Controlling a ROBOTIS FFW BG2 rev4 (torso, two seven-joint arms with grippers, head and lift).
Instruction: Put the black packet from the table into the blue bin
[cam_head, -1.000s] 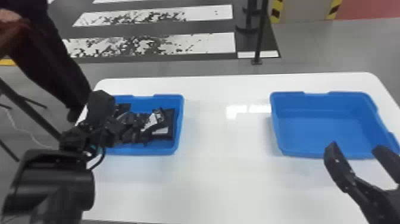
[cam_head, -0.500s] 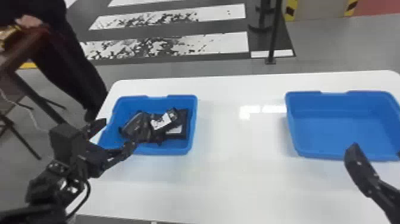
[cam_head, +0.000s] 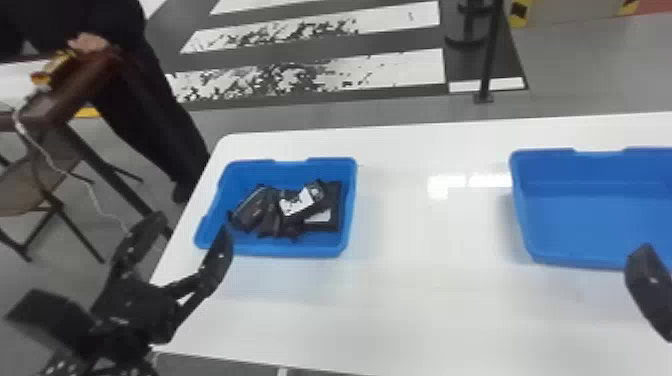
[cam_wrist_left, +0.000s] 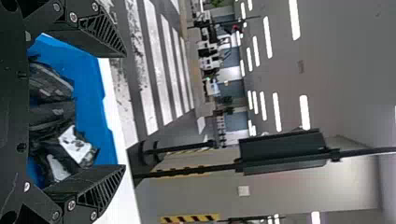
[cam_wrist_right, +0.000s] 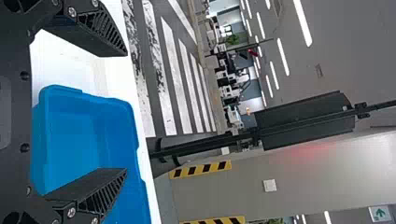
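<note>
- Stretching beyond my left gripper (cam_head: 194, 225) lay the white table (cam_head: 425, 305).
- Just past my spread fingers (cam_head: 218, 255) sat the blue bin (cam_head: 350, 205).
- Ahead, inside it, black packets (cam_head: 254, 212) lay heaped.
- Swinging low risked snagging the rim (cam_head: 290, 251), spilling them.

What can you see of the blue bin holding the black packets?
The blue, plastic-looking bin sits upright on the white table, at the robot's left. It is open-topped, with sloping walls and a stepped far rim. Black packets, some with white labels, lie heaped inside. The robot's left black fingers, spread open, are by its near-left corner; contact is unclear.
</note>
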